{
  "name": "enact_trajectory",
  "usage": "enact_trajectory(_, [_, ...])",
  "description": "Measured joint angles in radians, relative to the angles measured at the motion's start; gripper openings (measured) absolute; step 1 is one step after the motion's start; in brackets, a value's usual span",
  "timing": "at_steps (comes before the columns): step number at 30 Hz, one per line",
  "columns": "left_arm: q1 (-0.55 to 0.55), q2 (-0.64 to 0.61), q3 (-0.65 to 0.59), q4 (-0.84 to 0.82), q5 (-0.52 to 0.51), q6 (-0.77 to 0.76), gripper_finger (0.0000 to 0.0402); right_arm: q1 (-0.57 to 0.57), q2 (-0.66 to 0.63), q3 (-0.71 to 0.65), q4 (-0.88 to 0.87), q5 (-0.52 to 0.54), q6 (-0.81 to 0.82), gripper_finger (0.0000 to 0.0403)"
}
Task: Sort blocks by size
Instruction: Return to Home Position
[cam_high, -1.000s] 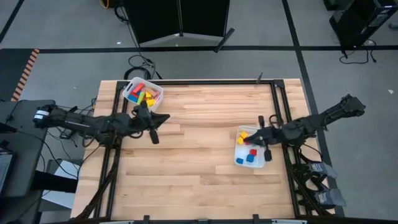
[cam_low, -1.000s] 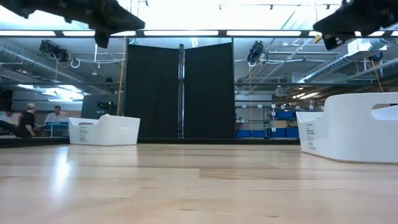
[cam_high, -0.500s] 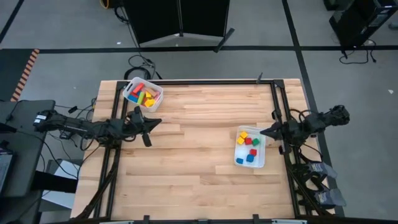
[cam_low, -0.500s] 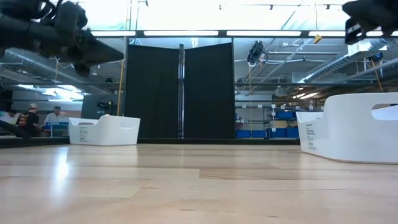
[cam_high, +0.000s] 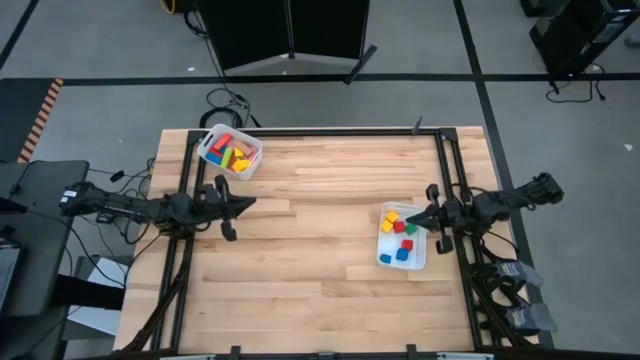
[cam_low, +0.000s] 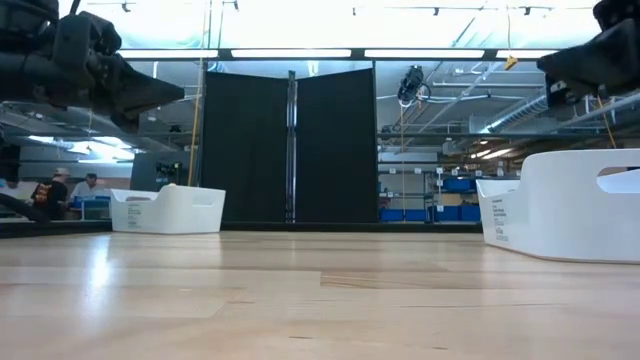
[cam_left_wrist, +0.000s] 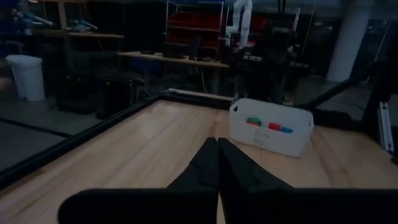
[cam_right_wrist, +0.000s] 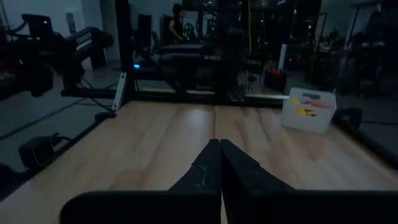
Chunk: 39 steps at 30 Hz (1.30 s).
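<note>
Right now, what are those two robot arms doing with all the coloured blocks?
They are sorting blocks by size, and nothing is being held at this moment. The long bars sit in the white bin at a left corner of the table. The little cubes sit in the second white bin by the right edge. The left arm hangs over the left side and the right arm beside the cubes, both with jaws shut and empty.

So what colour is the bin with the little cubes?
White. The bin shows best in the high view.
</note>
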Motion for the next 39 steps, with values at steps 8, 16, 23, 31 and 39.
enact_trajectory(8, [-0.001,-0.006,0.0,0.0,0.023,0.048,0.0001,-0.022,0.011,-0.065,0.085,-0.064,0.046,0.0004])
enact_trajectory(16, [-0.001,-0.006,0.0,0.032,0.109,0.074,0.0005,-0.026,0.056,-0.1,0.169,-0.158,0.009,0.0014])
enact_trajectory(23, [-0.001,-0.004,0.0,-0.096,0.123,0.03,0.0007,-0.029,0.086,-0.1,0.169,-0.158,0.008,0.0051])
enact_trajectory(31, [-0.001,-0.003,0.0,-0.268,0.109,-0.027,0.0008,-0.029,0.087,-0.1,0.17,-0.158,0.008,0.0054])
enact_trajectory(39, [-0.001,-0.003,0.0,-0.273,0.103,-0.027,0.0008,-0.029,0.087,-0.1,0.17,-0.158,0.008,0.0057])
